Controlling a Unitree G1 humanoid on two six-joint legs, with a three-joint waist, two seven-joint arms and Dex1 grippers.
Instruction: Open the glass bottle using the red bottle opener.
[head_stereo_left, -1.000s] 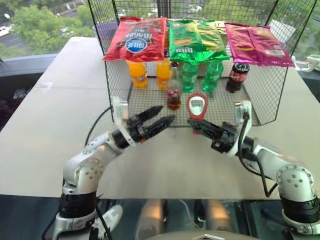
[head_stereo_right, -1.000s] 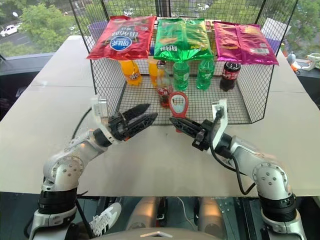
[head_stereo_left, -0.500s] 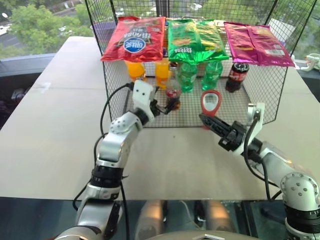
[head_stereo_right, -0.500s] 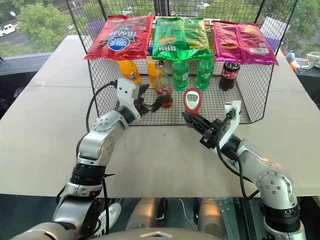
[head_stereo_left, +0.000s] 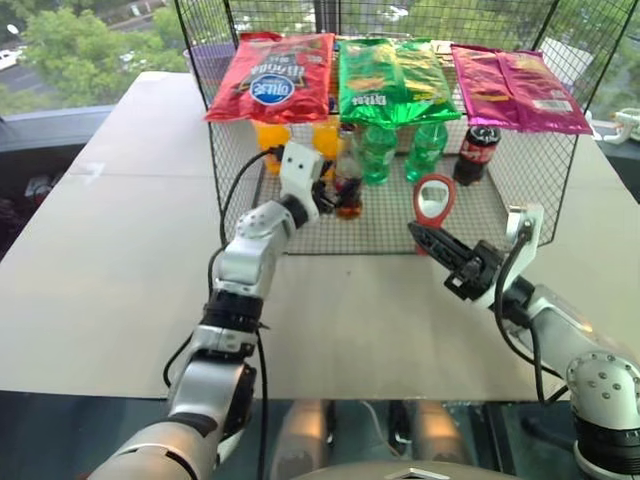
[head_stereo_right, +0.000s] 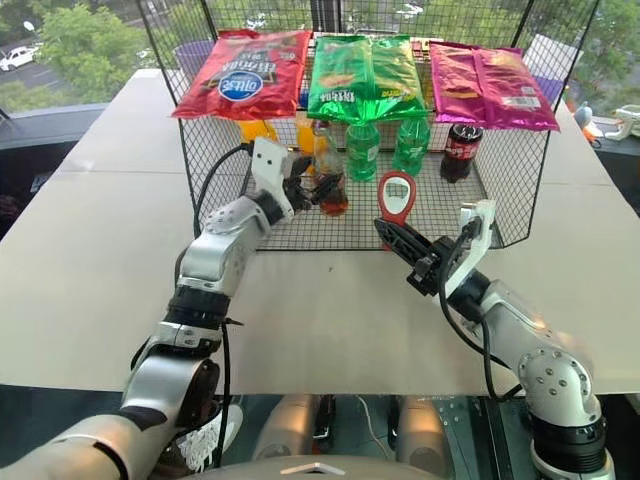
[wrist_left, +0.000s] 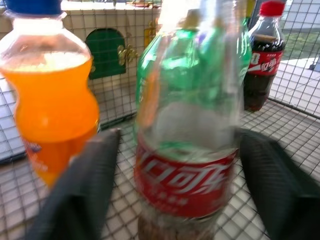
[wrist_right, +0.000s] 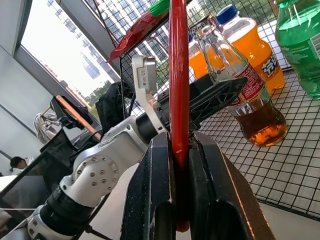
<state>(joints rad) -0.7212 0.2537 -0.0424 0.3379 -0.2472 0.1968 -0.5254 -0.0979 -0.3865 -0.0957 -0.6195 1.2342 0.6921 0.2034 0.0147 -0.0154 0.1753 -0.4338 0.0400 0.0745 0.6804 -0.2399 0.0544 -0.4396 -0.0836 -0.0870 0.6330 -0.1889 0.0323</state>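
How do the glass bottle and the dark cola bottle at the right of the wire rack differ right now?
The glass bottle is clear, with brown liquid only low down; the dark cola bottle looks dark nearly to its neck. The glass bottle has a long narrow neck; the cola bottle has a red cap. The left gripper has a finger on each side of the glass bottle, with gaps showing; nothing is near the cola bottle. Both stand upright in the wire rack and carry red labels.

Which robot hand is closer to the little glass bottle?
Left. The left gripper has a finger on each side of the glass bottle; the right gripper stays outside the basket.
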